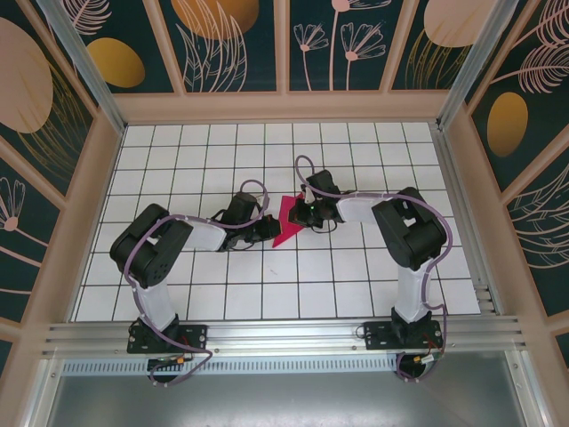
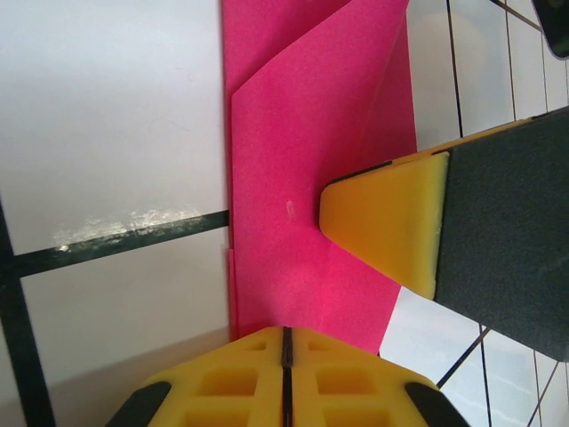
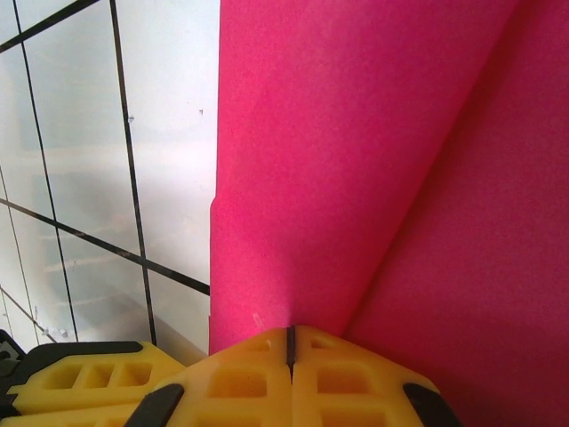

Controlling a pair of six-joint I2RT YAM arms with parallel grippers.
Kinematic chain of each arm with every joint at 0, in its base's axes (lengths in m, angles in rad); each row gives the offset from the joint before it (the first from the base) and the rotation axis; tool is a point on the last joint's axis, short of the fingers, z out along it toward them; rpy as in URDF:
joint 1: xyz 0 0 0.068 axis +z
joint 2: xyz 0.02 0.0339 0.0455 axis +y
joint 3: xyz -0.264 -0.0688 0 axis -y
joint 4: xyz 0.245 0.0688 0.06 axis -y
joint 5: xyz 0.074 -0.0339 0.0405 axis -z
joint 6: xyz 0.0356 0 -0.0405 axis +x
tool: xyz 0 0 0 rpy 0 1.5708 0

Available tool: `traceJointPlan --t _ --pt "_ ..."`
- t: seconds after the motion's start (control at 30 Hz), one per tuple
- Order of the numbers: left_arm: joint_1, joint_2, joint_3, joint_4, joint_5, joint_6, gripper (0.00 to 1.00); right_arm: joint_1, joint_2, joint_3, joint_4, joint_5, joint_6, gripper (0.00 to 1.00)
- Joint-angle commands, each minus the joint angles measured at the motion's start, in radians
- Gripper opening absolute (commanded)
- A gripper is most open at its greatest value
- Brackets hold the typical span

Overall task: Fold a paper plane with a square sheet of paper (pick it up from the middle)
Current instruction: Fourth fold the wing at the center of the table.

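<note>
The pink sheet of paper (image 1: 286,221) lies on the white grid table, folded into a pointed wedge with its tip toward the front. Overlapping flaps and a slanted crease show in the left wrist view (image 2: 293,151) and the right wrist view (image 3: 356,133). My left gripper (image 1: 269,233) is slightly open, its yellow tips (image 2: 286,331) resting on the paper's near left edge. My right gripper (image 1: 302,218) is shut, its tips (image 3: 290,329) set on the paper at the foot of the crease. The right gripper's fingertips (image 2: 382,222) press on the paper from the right. I cannot tell whether either gripper pinches paper.
The white tiled table (image 1: 222,285) is fenced by wooden walls (image 1: 276,107) at the back and both sides. The two arms' bases stand on the metal rail (image 1: 284,336) at the near edge. The left gripper's yellow finger (image 3: 80,382) sits close beside the right one.
</note>
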Motion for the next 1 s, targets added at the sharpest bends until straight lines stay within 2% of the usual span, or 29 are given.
traceJointPlan --t 0.0,0.17,0.4,0.5,0.97 --pt "-0.004 -0.06 -0.012 -0.022 -0.02 -0.024 0.14 -0.009 0.027 0.01 -0.046 0.058 0.006 0.04" --pt "-0.003 -0.141 -0.02 0.058 -0.053 -0.068 0.17 -0.009 0.031 0.01 -0.043 0.051 0.006 0.04" --pt "-0.004 -0.065 -0.007 0.094 0.023 -0.097 0.18 -0.009 0.035 0.009 -0.043 0.048 0.012 0.04" --pt "-0.012 -0.034 0.011 0.067 0.053 -0.09 0.18 -0.009 0.037 0.007 -0.04 0.044 0.013 0.04" --pt "-0.025 0.027 0.034 -0.103 0.015 -0.033 0.15 -0.009 0.043 0.007 -0.044 0.045 0.021 0.04"
